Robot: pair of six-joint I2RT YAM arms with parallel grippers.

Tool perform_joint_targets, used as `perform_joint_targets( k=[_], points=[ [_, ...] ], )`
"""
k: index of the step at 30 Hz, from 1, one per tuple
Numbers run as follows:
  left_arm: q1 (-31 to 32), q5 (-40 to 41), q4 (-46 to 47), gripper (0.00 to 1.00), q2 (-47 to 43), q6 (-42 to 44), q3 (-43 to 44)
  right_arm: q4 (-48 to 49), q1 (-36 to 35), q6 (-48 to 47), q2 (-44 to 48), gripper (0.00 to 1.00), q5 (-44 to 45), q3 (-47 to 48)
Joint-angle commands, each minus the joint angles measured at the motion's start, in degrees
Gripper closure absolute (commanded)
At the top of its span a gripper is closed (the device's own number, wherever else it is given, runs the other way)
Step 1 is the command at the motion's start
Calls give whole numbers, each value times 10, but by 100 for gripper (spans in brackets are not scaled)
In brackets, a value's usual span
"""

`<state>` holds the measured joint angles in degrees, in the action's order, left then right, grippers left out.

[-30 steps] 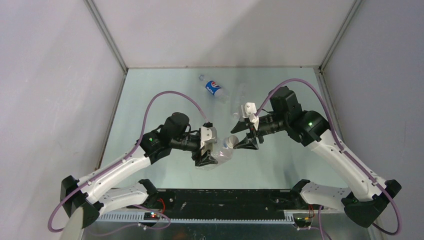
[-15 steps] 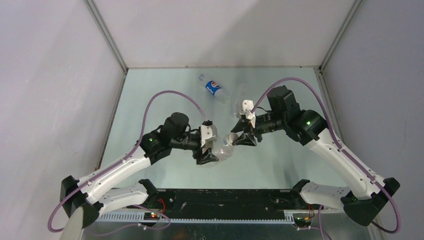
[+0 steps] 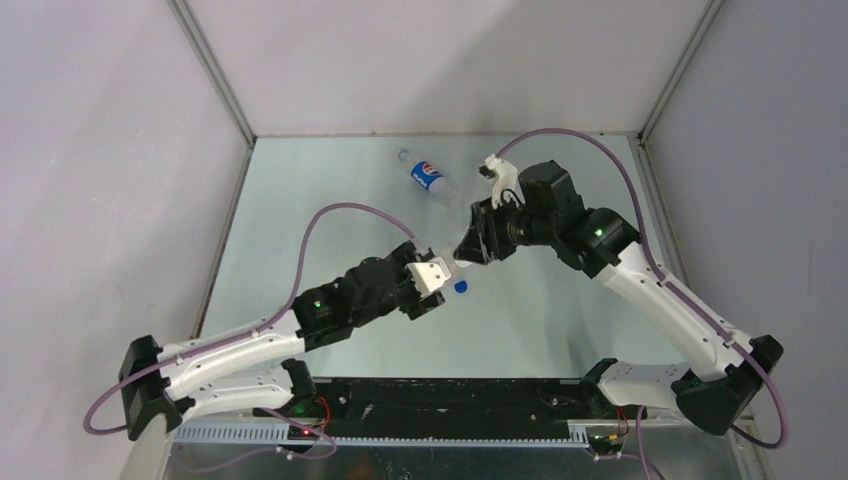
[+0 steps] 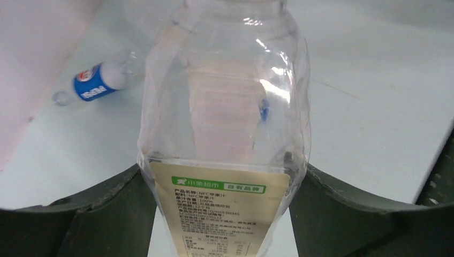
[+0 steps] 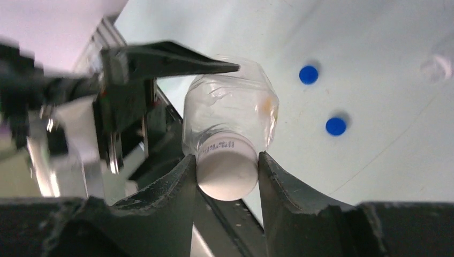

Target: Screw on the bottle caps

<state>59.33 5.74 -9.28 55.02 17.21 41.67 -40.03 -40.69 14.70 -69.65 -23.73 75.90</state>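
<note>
Presently noting left gripper [image 4: 225, 209] clamped around labelled bottle [image 4: 225, 107], low on its body, held above the table [image 3: 330, 200] near centre. Noting right gripper [image 5: 225, 160] closed tight on white cap [image 5: 227, 182] at the bottle's mouth; cannot tell thread engagement. Logging a blue cap [image 5: 308, 74] and a second blue cap [image 5: 335, 126] loose at 2 o'clock of the white one; Pepsi bottle [image 3: 428, 177] lying at 12 o'clock of the table. Risks judged: cross-threading from a tilted cap; thin clear wall, visibly creased, buckling or spinning under torque; smooth round cap slipping between hard dark fingers. Recording matte paper label, glossy plastic elsewhere.
</note>
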Motion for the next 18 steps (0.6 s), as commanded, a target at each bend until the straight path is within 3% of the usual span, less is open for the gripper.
perform_joint_targets(
  k=[1, 5, 8, 10, 18],
  points=[
    [44, 178, 191, 100, 16, 25, 30, -26, 15, 260, -27, 88, 104, 15],
    [39, 171, 170, 100, 28, 6, 35, 5, 18, 235, -6, 69, 103, 28],
    [-1, 114, 127, 100, 23, -29, 33, 16, 18, 129, 16, 40, 96, 42],
    [-39, 41, 104, 100, 21, -57, 31, 27, 18, 44, 36, 30, 79, 43],
    [-149, -326, -54, 100, 37, -2, 79, 15, 21, -344, 130, 28, -71, -2]
  ],
)
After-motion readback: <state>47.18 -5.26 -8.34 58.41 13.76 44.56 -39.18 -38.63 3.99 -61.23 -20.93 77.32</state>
